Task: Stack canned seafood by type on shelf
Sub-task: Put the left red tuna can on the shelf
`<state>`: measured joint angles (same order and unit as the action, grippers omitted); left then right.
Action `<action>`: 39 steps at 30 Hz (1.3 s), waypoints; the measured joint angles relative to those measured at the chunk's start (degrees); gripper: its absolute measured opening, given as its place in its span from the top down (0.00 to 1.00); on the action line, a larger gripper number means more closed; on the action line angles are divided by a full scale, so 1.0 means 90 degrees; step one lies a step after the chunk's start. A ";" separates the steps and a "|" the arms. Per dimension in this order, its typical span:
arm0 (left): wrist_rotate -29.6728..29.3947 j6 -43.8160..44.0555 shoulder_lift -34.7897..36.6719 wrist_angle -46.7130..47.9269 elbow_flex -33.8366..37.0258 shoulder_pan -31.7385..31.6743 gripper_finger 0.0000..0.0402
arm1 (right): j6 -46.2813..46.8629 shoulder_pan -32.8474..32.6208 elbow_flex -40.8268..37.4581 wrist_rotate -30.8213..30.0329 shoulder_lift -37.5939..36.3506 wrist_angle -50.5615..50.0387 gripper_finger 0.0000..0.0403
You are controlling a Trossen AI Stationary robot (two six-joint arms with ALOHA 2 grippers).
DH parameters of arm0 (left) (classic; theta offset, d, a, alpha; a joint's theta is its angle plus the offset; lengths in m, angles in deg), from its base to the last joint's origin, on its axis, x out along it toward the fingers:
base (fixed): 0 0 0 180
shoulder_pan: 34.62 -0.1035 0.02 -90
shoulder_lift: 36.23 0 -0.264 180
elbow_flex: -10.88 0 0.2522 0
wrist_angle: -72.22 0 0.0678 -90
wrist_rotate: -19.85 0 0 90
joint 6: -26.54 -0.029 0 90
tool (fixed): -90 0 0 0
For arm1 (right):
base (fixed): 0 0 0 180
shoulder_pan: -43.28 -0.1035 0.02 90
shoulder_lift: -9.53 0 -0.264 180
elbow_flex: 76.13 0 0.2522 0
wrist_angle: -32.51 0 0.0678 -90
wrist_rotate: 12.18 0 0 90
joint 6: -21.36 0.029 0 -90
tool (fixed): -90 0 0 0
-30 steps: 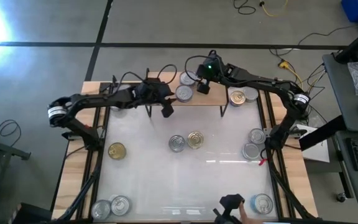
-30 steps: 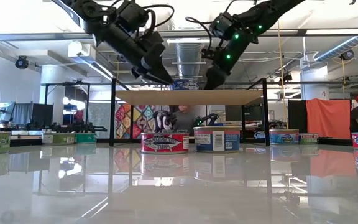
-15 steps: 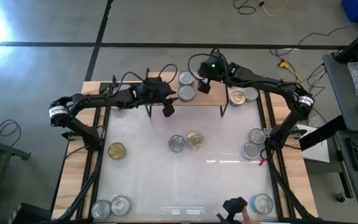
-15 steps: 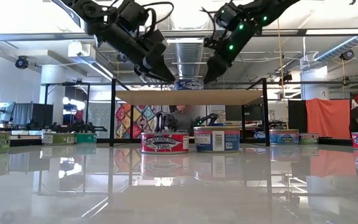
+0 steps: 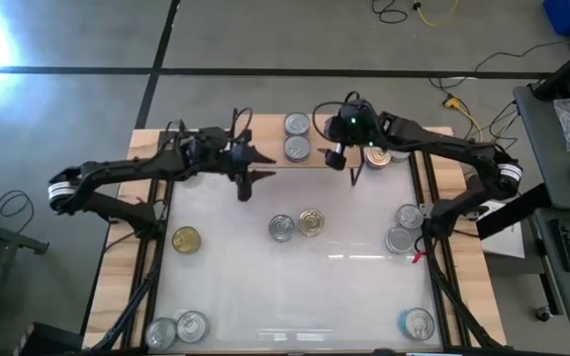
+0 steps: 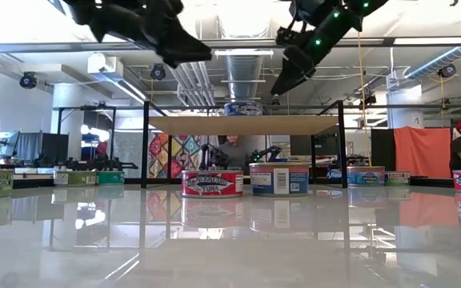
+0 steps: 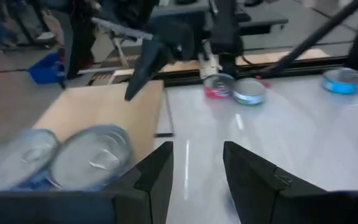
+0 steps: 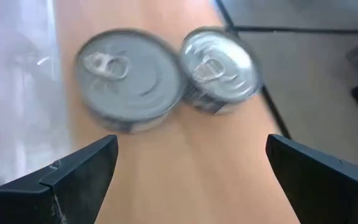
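The shelf [image 5: 265,158] is a light-wood board on black legs at the table's far edge. Two silver-topped tins [image 5: 296,124] [image 5: 297,148] stand side by side on it, also seen in the right wrist view [image 8: 129,78] [image 8: 219,62]. My right gripper [image 5: 336,156] hovers open above the shelf, just right of these tins [image 6: 242,108]. My left gripper [image 5: 245,186] is partly closed and raised over the shelf's left near corner; its wrist view shows the two tins [image 7: 92,155] beside it. Neither gripper holds anything.
Loose tins stand on the white table: a silver and a gold one mid-table [image 5: 282,227] [image 5: 312,222], a gold one at left [image 5: 186,238], pairs at right [image 5: 404,227] and right of the shelf [image 5: 386,152], more along the near edge [image 5: 176,328] [image 5: 419,322].
My right gripper has risen from the tins on the shelf and drawn back toward the table's near edge. My left gripper has risen and pulled away toward the table's middle. The two tins stay side by side on the shelf. A hand at the near edge has withdrawn.
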<state>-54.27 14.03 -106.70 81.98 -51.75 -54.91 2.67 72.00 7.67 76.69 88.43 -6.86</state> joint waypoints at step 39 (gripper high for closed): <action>-0.3917 0.4251 -0.1210 -0.0379 0.1545 0.4712 0.68 | 0.3578 -0.4872 -0.1467 -0.1816 0.2117 0.4010 0.01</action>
<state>-89.52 52.29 -117.59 78.57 -37.85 -12.50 34.87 28.15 -5.53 60.35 107.48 29.23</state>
